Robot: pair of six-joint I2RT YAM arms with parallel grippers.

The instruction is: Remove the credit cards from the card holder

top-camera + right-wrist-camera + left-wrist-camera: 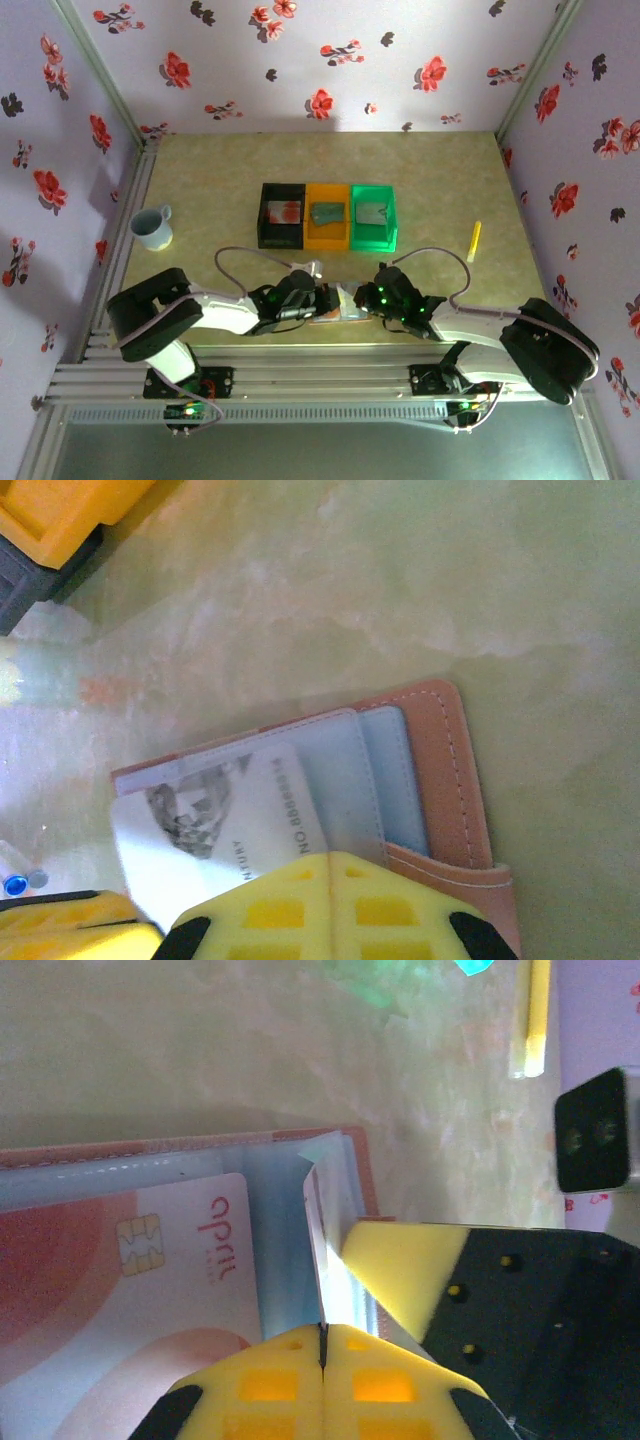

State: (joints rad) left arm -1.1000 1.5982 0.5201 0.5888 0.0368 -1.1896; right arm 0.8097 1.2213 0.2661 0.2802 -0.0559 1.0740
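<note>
Object: pinkish-tan stitched folding card holder [440, 770] open, blue-grey inside, pale red-blotched card [130, 1280] showing | left hand [322, 1335] pinches a white card | right hand [330, 865] closed

A mug [152, 227] stands left; black bin [282, 215], orange bin [327, 215], green bin [373, 215] touch in a row; a yellow stick [475, 240] lies right.

The card holder [347, 303] lay on the table [440, 170], credit cards [130, 1290] in it, left gripper [330, 300] at its left, right gripper [368, 300] at its right. Behind it stood a row of bins [328, 215]; behind-left a cup [152, 228]; behind-right a stick [475, 240].
</note>
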